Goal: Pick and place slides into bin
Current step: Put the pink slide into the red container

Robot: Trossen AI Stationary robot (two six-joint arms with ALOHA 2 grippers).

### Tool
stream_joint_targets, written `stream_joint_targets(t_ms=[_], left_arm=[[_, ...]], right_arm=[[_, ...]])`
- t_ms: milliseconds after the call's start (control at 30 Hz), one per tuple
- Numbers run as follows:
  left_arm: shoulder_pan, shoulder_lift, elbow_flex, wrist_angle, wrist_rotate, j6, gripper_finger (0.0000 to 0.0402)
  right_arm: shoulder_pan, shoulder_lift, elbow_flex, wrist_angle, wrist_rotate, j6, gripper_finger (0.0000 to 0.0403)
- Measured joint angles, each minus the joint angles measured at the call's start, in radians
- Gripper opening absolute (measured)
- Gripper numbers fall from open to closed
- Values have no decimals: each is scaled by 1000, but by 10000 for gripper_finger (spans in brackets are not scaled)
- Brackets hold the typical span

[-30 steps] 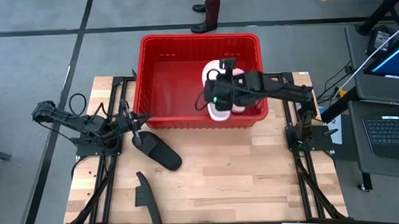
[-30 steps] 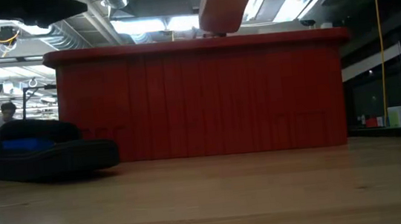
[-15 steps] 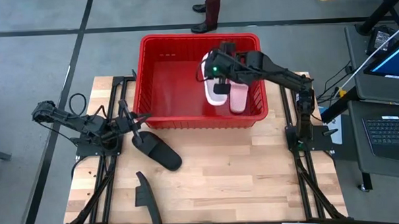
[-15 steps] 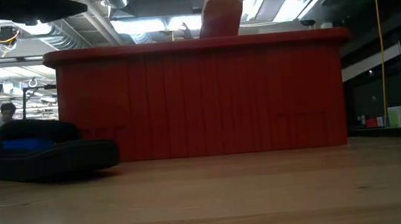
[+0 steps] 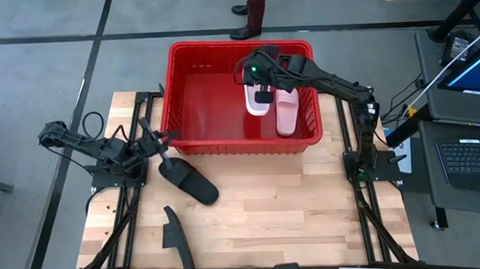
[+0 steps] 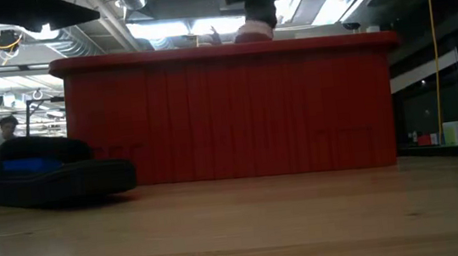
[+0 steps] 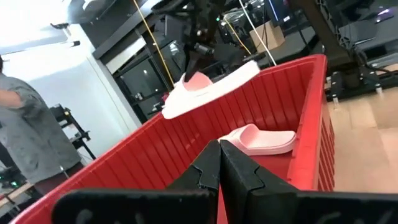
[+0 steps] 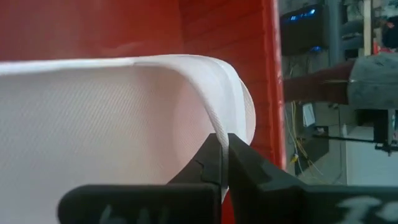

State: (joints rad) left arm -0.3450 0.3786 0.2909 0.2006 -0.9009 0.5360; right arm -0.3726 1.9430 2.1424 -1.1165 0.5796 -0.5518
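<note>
High view: right gripper (image 5: 261, 91) clamped on a white slide (image 5: 257, 101) above the red ribbed bin (image 5: 173, 97); a pink slide (image 5: 286, 114) lies inside it. Left gripper (image 5: 161, 151), fingers together, sits beside a black slide (image 5: 188, 182); another black slide (image 5: 175, 235) lies near the front edge.

Left wrist view: the held slide (image 7: 208, 85) hangs tilted over the bin.
</note>
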Motion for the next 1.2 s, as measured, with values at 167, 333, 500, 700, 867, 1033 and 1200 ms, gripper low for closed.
stream_joint_targets(t_ms=[167, 333, 500, 700, 867, 1033, 1200], left_arm=[[0, 0, 0, -41, 0, -13, 2], [0, 0, 0, -48, 0, -17, 2], [0, 0, 0, -47, 0, -71, 1], [0, 0, 0, -45, 0, -88, 3], [0, 0, 0, -39, -4, -109, 1], [0, 0, 0, -39, -63, -163, 4], [0, 0, 0, -39, -118, -153, 2]], right_arm=[[-43, 0, -101, 108, 0, -34, 11], [-85, 0, -204, 228, -7, -60, 11], [-94, 0, -288, 330, -5, -56, 11], [-94, 0, -351, 369, -5, -49, 11], [-99, 0, -367, 371, -5, 9, 11], [-107, 0, -367, 374, -7, 59, 11], [-128, 0, -407, 415, -56, 62, 11]])
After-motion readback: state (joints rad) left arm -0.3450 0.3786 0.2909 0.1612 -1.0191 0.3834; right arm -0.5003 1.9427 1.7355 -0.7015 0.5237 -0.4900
